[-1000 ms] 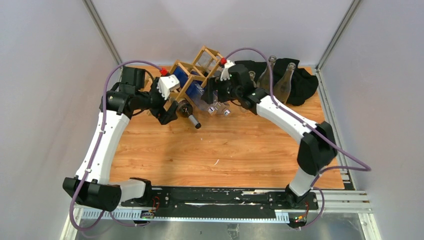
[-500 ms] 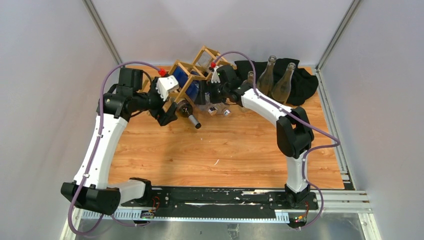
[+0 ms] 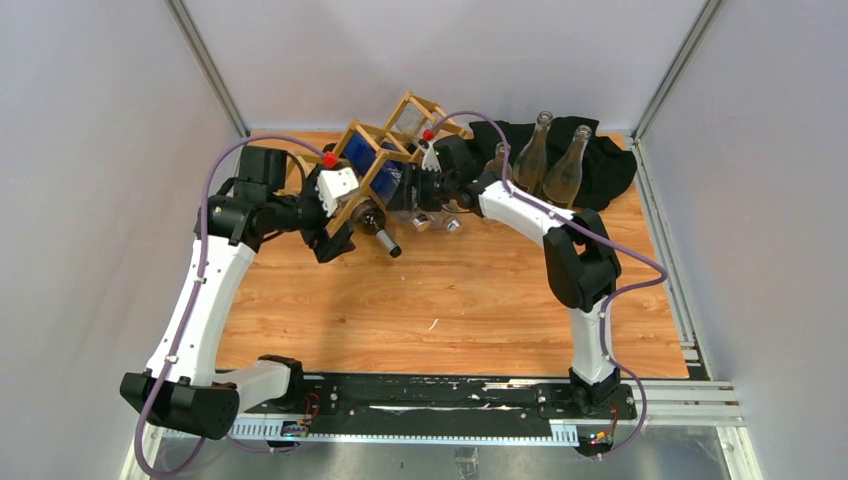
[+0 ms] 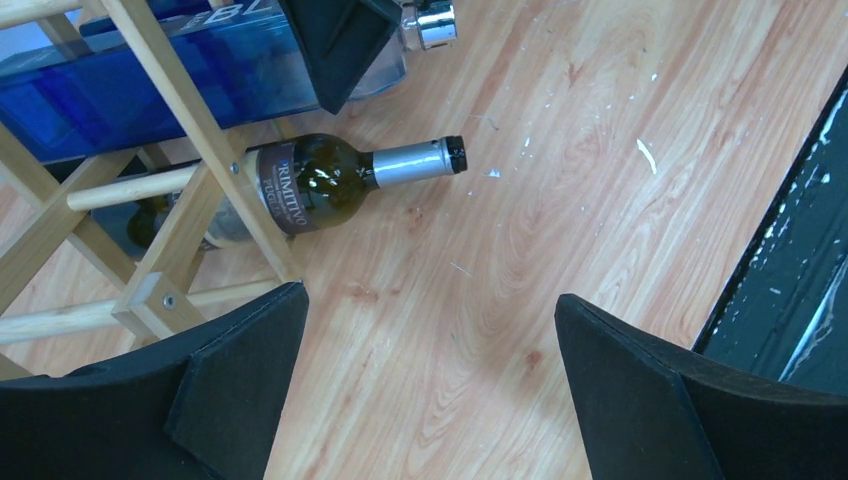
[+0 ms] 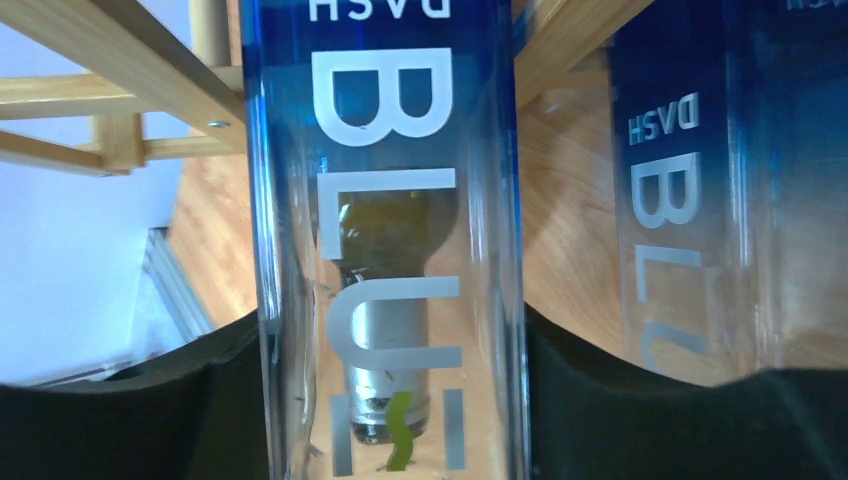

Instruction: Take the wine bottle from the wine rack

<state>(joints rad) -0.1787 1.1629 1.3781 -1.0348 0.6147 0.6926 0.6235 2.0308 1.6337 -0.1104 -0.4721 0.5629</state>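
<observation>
The wine rack (image 3: 408,100), a light wooden lattice, stands tilted at the back of the table. A blue-tinted clear bottle (image 5: 385,200) marked BLU lies in one of its cells. My right gripper (image 5: 390,400) is shut on it, a black finger (image 5: 200,400) pressed to each side. A second blue bottle (image 5: 700,200) lies alongside. A dark green wine bottle (image 4: 320,185) with a silver neck lies in a low cell of the rack (image 4: 190,150), neck out over the table. My left gripper (image 4: 430,370) hovers open in front of it, holding nothing.
A black cloth (image 3: 610,165) at the back right carries three upright empty bottles, among them one (image 3: 533,150) and another (image 3: 570,160). The right arm reaches across close beside them. Bare wooden table (image 3: 450,290) lies in front of the rack.
The right arm has pushed left into the rack and its jaws have closed on the blue bottle. The left gripper has opened a little wider and drawn slightly back from the rack.
</observation>
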